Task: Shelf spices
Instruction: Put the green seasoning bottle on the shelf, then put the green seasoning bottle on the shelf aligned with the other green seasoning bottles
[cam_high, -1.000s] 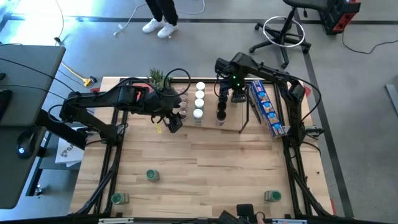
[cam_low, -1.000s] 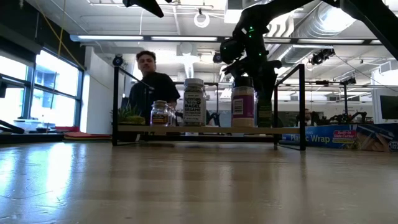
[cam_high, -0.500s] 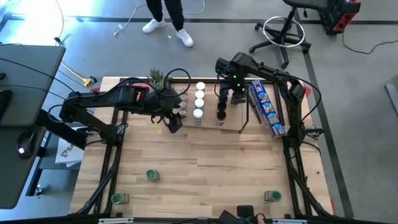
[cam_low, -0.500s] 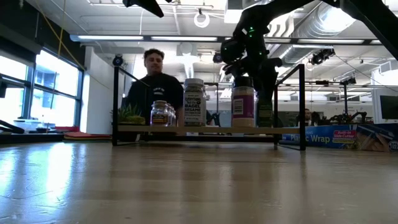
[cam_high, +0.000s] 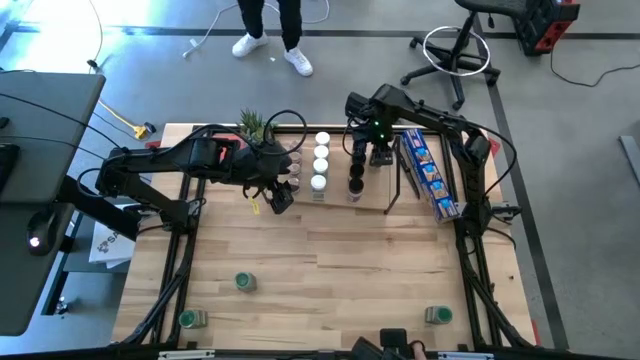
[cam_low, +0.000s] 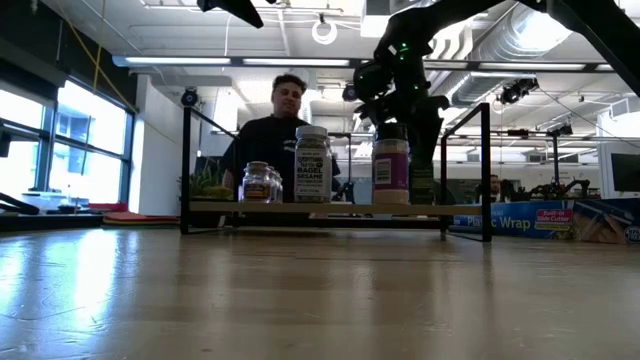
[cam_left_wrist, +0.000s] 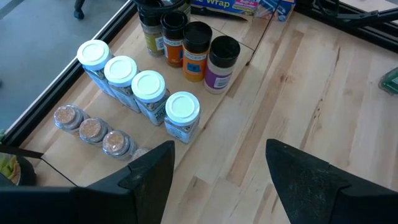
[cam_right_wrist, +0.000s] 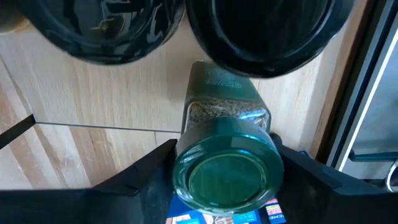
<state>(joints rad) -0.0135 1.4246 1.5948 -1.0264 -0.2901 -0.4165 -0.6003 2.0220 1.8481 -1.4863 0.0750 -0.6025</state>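
Jar upright at the 1 o'clock corner of the shelf, green lid up.
Its long axis stands vertical, just to the right of the black-lidded jars. The right gripper hangs over it, a finger on each side of the lid; I cannot tell whether they pinch it. The left gripper hovers off the shelf's 7 o'clock edge, fingers spread, holding nothing. A box lies close at 3 o'clock; bare table stretches toward 6 o'clock.
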